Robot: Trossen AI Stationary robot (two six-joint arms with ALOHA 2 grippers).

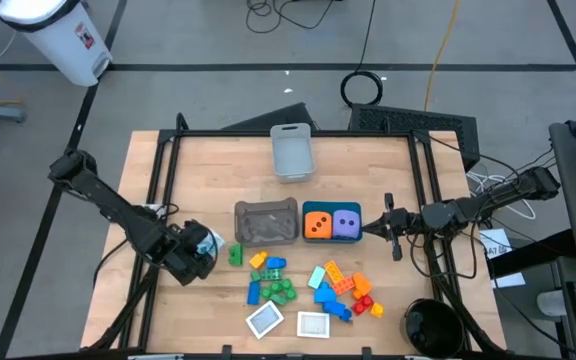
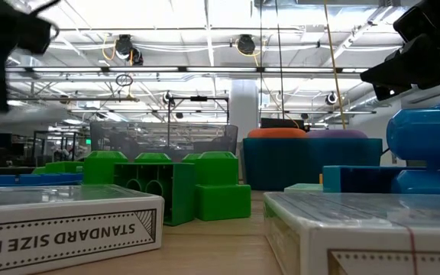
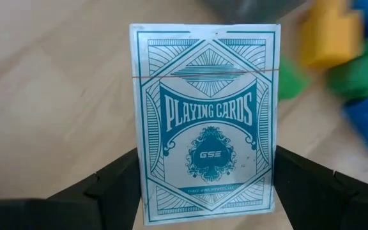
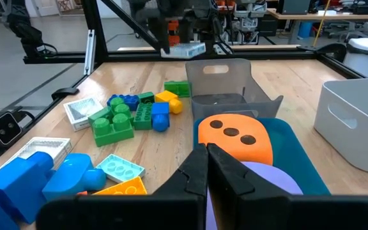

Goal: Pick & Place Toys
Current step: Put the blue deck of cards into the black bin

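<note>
A teal-and-white boxed deck of playing cards (image 3: pixel 204 121) lies roughly flat between the left gripper (image 1: pixel 201 247)'s two dark fingers (image 3: pixel 101 195), which clamp its sides, lifted above the wooden table (image 1: pixel 208 165) at the left of centre in the high view. Just right of it lies a lone green plastic brick (image 1: pixel 235 254), then a cluster of yellow, blue and green building bricks (image 1: pixel 271 278) in the lower middle, and further right a second pile of orange, blue and red bricks (image 1: pixel 345 288). Two more white-edged card boxes (image 1: pixel 265 320) lie flat near the bottom edge, one beside the other (image 1: pixel 313 324). Above the bricks, mid-table, a grey rectangular bin (image 1: pixel 265 222) stands touching a teal bin (image 1: pixel 330 223), and in the teal one sit an orange dotted die (image 1: pixel 316 224) and a purple dotted die (image 1: pixel 346 224) side by side. A pale grey bin (image 1: pixel 291 152) stands apart toward the top centre. The right gripper (image 1: pixel 380 228) hangs at the teal bin's right edge, fingers pressed together and holding nothing, its tips over the dice in the right wrist view.
</note>
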